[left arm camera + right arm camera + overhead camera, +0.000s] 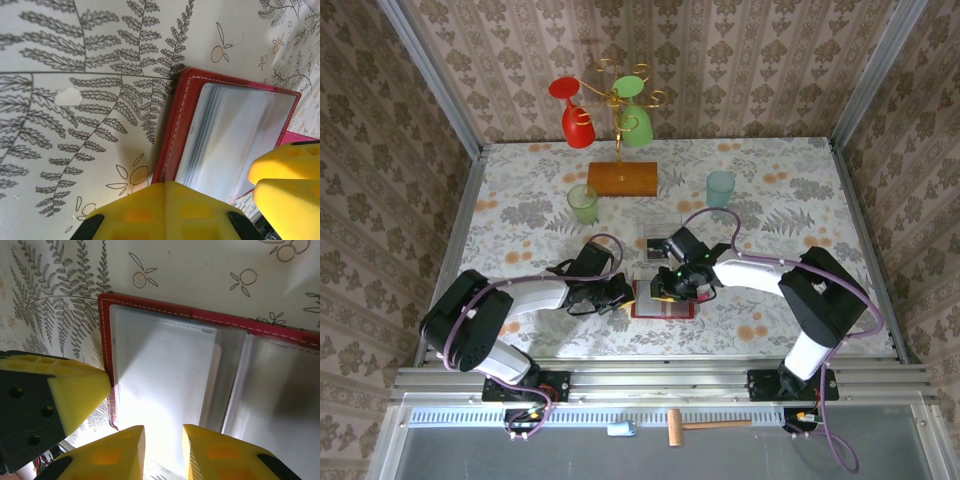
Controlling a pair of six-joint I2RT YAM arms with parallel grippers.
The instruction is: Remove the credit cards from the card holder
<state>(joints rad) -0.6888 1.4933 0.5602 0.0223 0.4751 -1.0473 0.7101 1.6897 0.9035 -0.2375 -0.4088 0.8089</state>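
Yellow right fingers [122, 452], slightly apart over the open red card holder [210, 317] lying toward the table's [520, 210] 6 o'clock, should nip a pocket's [165, 370] contents by the edge, the credit cards being hard to make out, while the closed left fingers [80, 390] pin its 9 o'clock cover.

a gold stand [620, 150] at upper centre holds a red glass [575, 115] and a green glass [636, 118]. below, a green cup [583, 204] and a teal cup [721, 187] stand on the floral tablecloth [515, 220].
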